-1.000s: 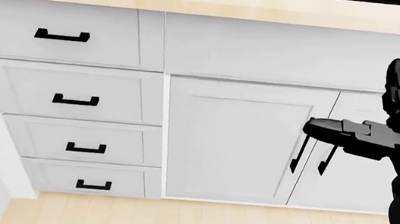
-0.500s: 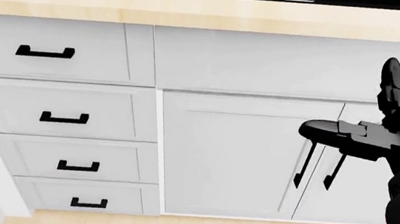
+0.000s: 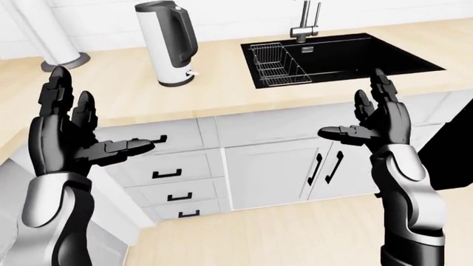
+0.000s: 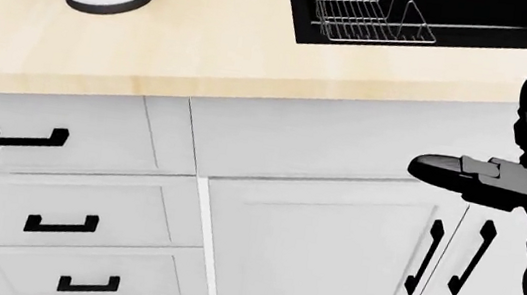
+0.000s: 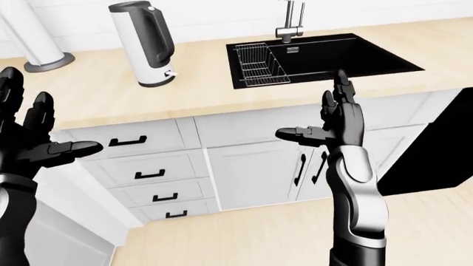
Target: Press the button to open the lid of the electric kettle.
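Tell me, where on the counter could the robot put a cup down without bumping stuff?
The widest bare patch of counter lies left of the electric kettle. Another free strip runs along the counter's near edge, below the kettle. It gets crowded inside the sink, where the wire rack and faucet sit. Both hands hover open, short of the counter.

The electric kettle (image 3: pixel 166 41) stands alone on the wooden counter (image 3: pixel 222 94), with bare wood on every side of it. To its right lies the black sink (image 3: pixel 340 58), a wire rack (image 3: pixel 272 65) in its left end and the faucet (image 3: pixel 306 22) above. A white post (image 3: pixel 55 39) stands well left. Both the left hand (image 3: pixel 70 136) and right hand (image 3: pixel 377 124) hang before the drawers, seemingly short of the counter edge.
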You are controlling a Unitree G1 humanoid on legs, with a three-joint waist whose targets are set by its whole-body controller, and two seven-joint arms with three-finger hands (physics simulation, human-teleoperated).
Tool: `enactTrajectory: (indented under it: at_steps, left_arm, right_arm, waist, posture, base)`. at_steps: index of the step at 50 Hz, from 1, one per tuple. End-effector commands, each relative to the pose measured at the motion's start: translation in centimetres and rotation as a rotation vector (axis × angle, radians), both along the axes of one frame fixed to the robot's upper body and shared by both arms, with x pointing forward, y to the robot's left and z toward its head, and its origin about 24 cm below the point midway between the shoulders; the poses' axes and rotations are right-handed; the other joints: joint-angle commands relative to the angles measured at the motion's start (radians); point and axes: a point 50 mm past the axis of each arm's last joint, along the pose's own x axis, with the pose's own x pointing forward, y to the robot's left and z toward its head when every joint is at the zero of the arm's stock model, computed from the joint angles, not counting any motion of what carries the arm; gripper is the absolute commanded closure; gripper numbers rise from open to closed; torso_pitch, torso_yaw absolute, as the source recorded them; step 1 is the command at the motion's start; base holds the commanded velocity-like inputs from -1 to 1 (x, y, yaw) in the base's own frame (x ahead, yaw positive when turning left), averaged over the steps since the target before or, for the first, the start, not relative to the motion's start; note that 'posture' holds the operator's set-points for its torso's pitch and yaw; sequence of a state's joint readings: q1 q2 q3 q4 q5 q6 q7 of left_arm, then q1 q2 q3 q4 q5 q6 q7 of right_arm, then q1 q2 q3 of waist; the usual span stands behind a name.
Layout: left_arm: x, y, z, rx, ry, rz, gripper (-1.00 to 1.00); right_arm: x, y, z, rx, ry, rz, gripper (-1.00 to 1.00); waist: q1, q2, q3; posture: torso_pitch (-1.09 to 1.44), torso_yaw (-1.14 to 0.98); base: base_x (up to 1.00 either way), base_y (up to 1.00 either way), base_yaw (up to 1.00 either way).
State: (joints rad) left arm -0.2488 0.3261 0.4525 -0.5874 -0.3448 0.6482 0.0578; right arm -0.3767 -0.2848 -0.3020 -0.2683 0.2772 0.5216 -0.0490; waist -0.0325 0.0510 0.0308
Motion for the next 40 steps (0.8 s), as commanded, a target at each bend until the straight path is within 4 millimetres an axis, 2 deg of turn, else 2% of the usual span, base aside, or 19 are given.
enactTrajectory:
  at_steps: [1,2,3,5,12,15,16,17,18,20,22,26,28,29,30,32,35,37,40]
  left_arm:
    - [-0.4,0.4,1.0,0.020,-0.051,0.026,-1.00]
    - [-0.4,0.4,1.0,0.020,-0.052,0.028,-1.00]
    - [-0.5,0.5,1.2,0.019,-0.055,0.030,-1.00]
    - [-0.6,0.5,1.4,0.018,-0.059,0.032,-1.00]
    - [-1.3,1.0,2.2,0.025,-0.085,0.054,-1.00]
    - [-1.4,1.3,2.5,0.027,-0.098,0.066,-1.00]
    - [-1.4,1.4,2.7,0.028,-0.104,0.072,-1.00]
    - [-1.4,1.5,2.9,0.028,-0.109,0.079,-1.00]
    - [-1.4,1.5,2.9,0.028,-0.113,0.079,-1.00]
    - [-1.4,1.5,2.8,0.032,-0.110,0.084,-1.00]
    - [-1.4,1.6,2.8,0.031,-0.105,0.086,-1.00]
    - [-1.3,1.6,2.7,0.027,-0.102,0.087,-1.00]
    - [-1.3,1.6,2.8,0.026,-0.102,0.085,-1.00]
    - [-1.4,1.6,2.8,0.027,-0.102,0.085,-1.00]
    - [-1.4,1.7,2.9,0.026,-0.103,0.086,-1.00]
    - [-1.4,1.6,2.9,0.027,-0.103,0.084,-1.00]
    - [-1.4,1.6,2.9,0.027,-0.102,0.083,-1.00]
    - [-1.4,1.6,3.0,0.027,-0.103,0.081,-1.00]
    - [-1.4,1.5,2.9,0.030,-0.102,0.079,-1.00]
  right_arm:
    - [-0.1,0.6,1.8,-0.013,-0.086,0.031,-1.00]
    - [-0.1,0.6,1.9,-0.013,-0.087,0.031,-1.00]
    - [-0.2,0.7,2.0,-0.012,-0.090,0.032,-1.00]
    - [-0.3,0.7,2.1,-0.012,-0.092,0.033,-1.00]
    - [-0.6,0.7,3.3,-0.021,-0.119,0.031,-1.00]
    - [-0.6,0.6,3.5,-0.018,-0.123,0.029,-1.00]
    - [-0.6,0.6,3.5,-0.018,-0.124,0.028,-1.00]
    - [-0.5,0.5,3.5,-0.018,-0.124,0.028,-1.00]
    - [-0.5,0.5,3.5,-0.018,-0.124,0.027,-1.00]
    - [-0.6,0.6,3.6,-0.017,-0.126,0.031,-1.00]
    - [-0.6,0.6,3.7,-0.015,-0.126,0.033,-1.00]
    - [-0.5,0.6,3.7,0.000,-0.118,0.029,-1.00]
    - [-0.5,0.6,3.8,0.002,-0.118,0.028,-1.00]
    - [-0.5,0.5,3.8,0.001,-0.118,0.027,-1.00]
    - [-0.6,0.6,3.8,0.002,-0.118,0.028,-1.00]
    - [-0.6,0.6,3.9,0.001,-0.120,0.029,-1.00]
    - [-0.6,0.6,3.9,0.000,-0.121,0.029,-1.00]
    - [-0.6,0.6,3.9,0.000,-0.122,0.030,-1.00]
    - [-0.6,0.6,3.9,0.000,-0.123,0.029,-1.00]
  waist:
    - [0.009,0.009,-0.020]
    - [0.012,0.047,-0.038]
    - [0.018,0.037,-0.037]
    - [0.029,0.038,0.008]
    - [0.059,-0.024,0.008]
    - [0.064,-0.050,-0.001]
    - [0.053,-0.071,-0.012]
    - [0.046,-0.073,-0.004]
    - [0.051,-0.075,0.030]
    - [0.035,-0.086,0.000]
    - [0.029,-0.092,0.000]
    - [0.019,-0.059,-0.002]
    - [0.031,-0.011,-0.020]
    - [0.043,0.037,-0.030]
    - [0.040,0.038,-0.050]
    - [0.059,0.034,0.000]
    - [0.059,-0.001,-0.013]
    - [0.058,-0.023,-0.004]
    - [0.052,-0.031,-0.013]
  posture:
    - [0.00,0.00]
    - [0.00,0.00]
    - [0.00,0.00]
    - [0.00,0.00]
    - [0.00,0.00]
    - [0.00,0.00]
    - [0.00,0.00]
    - [0.00,0.00]
    - [0.00,0.00]
    - [0.00,0.00]
    - [0.00,0.00]
    - [0.00,0.00]
    - [0.00,0.00]
    - [0.00,0.00]
    - [0.00,0.00]
    - [0.00,0.00]
    - [0.00,0.00]
    - [0.00,0.00]
    - [0.00,0.00]
  base:
    - [0.42,0.52,0.00]
    - [0.45,0.51,0.00]
    - [0.45,0.51,0.00]
    - [0.43,0.51,0.00]
    - [0.43,0.51,0.00]
    - [0.43,0.51,0.00]
    - [0.43,0.51,0.00]
    - [0.43,0.51,0.00]
    - [0.43,0.52,0.00]
    - [0.42,0.51,0.00]
    - [0.43,0.51,0.00]
    - [0.33,0.54,0.00]
    - [0.21,0.58,0.00]
    - [0.20,0.58,0.00]
    - [0.20,0.59,0.00]
    - [0.20,0.57,0.00]
    - [0.19,0.55,0.00]
    - [0.19,0.51,0.00]
    - [0.15,0.36,0.00]
